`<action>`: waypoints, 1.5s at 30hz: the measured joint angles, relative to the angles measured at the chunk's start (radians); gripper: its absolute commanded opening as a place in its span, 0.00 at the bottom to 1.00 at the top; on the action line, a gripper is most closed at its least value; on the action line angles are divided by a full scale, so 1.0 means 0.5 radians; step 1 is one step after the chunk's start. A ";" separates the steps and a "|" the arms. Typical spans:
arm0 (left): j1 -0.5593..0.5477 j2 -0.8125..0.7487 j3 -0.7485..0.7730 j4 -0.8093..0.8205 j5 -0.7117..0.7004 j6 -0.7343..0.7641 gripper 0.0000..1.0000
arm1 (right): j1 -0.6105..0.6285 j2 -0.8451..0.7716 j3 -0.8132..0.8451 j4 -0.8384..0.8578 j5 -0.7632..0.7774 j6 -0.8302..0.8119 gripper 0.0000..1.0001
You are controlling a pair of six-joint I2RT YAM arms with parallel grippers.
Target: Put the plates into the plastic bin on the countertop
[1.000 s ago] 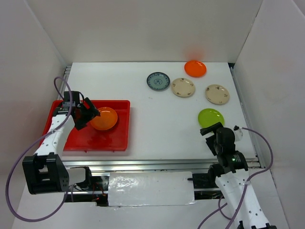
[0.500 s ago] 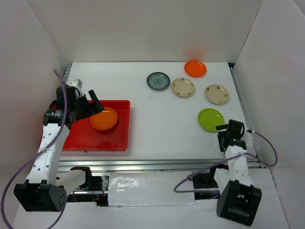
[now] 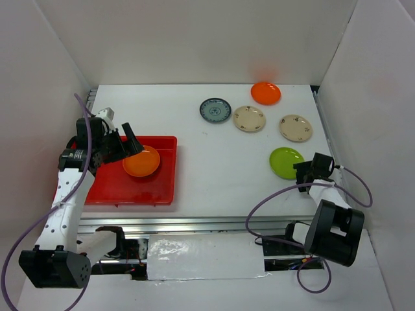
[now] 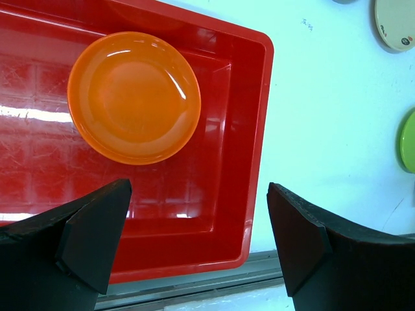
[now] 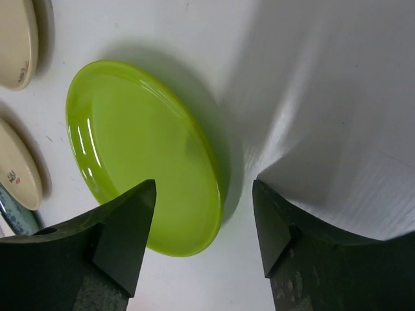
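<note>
An orange plate (image 3: 141,161) lies in the red plastic bin (image 3: 110,191) at the left of the white countertop (image 3: 214,168). My left gripper (image 3: 128,146) is open and empty just above and left of it; in the left wrist view the plate (image 4: 134,97) lies beyond my open gripper (image 4: 198,240), over the bin's near rim (image 4: 227,259). My right gripper (image 3: 303,171) is open at the right edge of the lime green plate (image 3: 286,162). In the right wrist view my gripper (image 5: 204,233) straddles that plate's rim (image 5: 136,149) without touching. No black plates show.
On the far countertop lie a second orange plate (image 3: 266,92), a blue-grey patterned plate (image 3: 215,110) and two cream floral plates (image 3: 249,118) (image 3: 296,127). White walls enclose the table on three sides. A metal rail (image 3: 214,223) runs along the front edge.
My left gripper has risen farther above the orange plate, which stays in the bin. My right arm has swung right and lowered its gripper beside the lime green plate.
</note>
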State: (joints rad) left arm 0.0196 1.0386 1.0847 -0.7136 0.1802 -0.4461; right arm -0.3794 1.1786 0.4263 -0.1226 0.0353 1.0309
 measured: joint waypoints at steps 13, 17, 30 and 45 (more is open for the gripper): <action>-0.002 -0.005 -0.001 -0.002 0.003 0.002 0.99 | -0.011 0.182 0.094 -0.002 -0.182 -0.144 0.00; -0.002 -0.026 -0.011 0.017 0.081 0.002 0.99 | 0.057 -0.036 0.069 -0.035 -0.187 -0.179 0.00; -0.281 0.217 -0.327 0.961 1.275 -0.407 0.99 | 1.534 -0.434 0.333 -0.039 -0.443 -0.275 0.00; -0.458 0.470 -0.171 0.767 0.921 -0.317 0.20 | 1.944 0.031 0.706 0.334 -0.704 -0.287 0.00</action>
State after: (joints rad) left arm -0.2092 1.2736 0.9993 -0.3302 0.6407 -0.6044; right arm 0.5926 1.1942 0.7795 0.0444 -0.3168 0.8875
